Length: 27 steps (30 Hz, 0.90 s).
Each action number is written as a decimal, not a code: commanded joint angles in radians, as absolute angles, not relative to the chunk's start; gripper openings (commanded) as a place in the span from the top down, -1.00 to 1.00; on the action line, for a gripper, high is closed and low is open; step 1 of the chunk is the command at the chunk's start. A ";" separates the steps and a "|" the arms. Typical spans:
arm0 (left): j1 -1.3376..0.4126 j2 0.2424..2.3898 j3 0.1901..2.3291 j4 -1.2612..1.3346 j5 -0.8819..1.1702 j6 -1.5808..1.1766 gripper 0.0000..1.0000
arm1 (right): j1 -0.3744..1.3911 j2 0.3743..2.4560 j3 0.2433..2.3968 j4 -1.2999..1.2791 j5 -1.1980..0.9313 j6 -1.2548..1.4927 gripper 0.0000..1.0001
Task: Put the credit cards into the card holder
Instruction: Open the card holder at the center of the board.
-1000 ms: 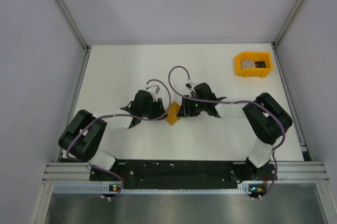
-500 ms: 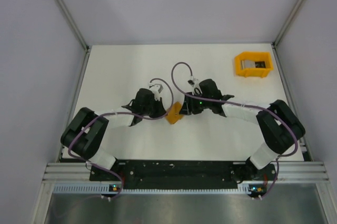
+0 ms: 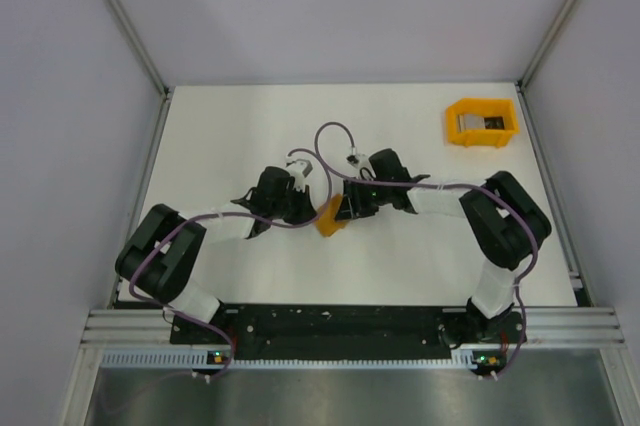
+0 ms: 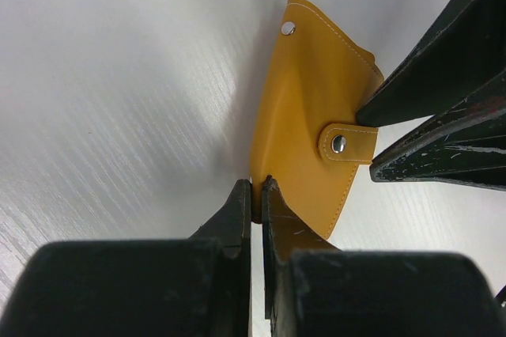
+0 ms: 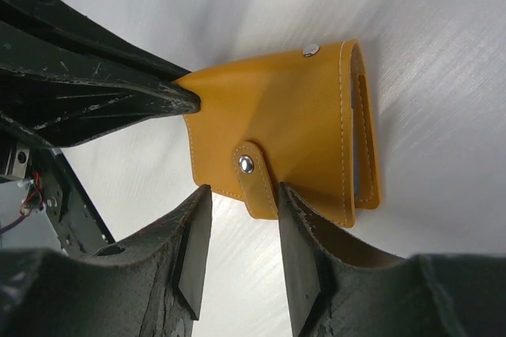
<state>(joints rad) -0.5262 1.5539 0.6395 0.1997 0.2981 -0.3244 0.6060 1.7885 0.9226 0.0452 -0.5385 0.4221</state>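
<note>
The card holder [image 3: 328,216] is an orange wallet with a snap strap, standing tilted off the table at mid-table. My left gripper [image 4: 257,187] is shut on the card holder's [image 4: 308,139] near edge. My right gripper [image 5: 241,195] is open at the opposite edge of the card holder [image 5: 277,123], its jaws on either side of the strap tab [image 5: 251,175], one tip against the flap. In the top view the left gripper [image 3: 312,208] and right gripper [image 3: 342,208] meet at the wallet. I cannot make out the credit cards with certainty.
An orange bin [image 3: 481,122] stands at the back right with a flat grey item inside. Purple cables loop above both wrists. Grey walls enclose the white table [image 3: 230,136] on three sides.
The left gripper has shut on the wallet's edge. The right gripper swung out and back to the wallet's right side, its jaws staying apart.
</note>
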 commanded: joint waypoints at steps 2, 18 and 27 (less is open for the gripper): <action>-0.531 1.565 0.653 0.204 0.321 -0.295 1.00 | 0.617 1.844 0.907 0.087 -0.566 0.402 0.21; -0.531 1.572 0.638 0.271 0.327 -0.347 1.00 | 0.655 1.917 0.923 0.118 -0.772 0.460 0.47; -0.531 1.571 0.601 0.281 0.255 -0.422 1.00 | 0.666 1.896 0.885 0.251 -0.719 0.459 1.00</action>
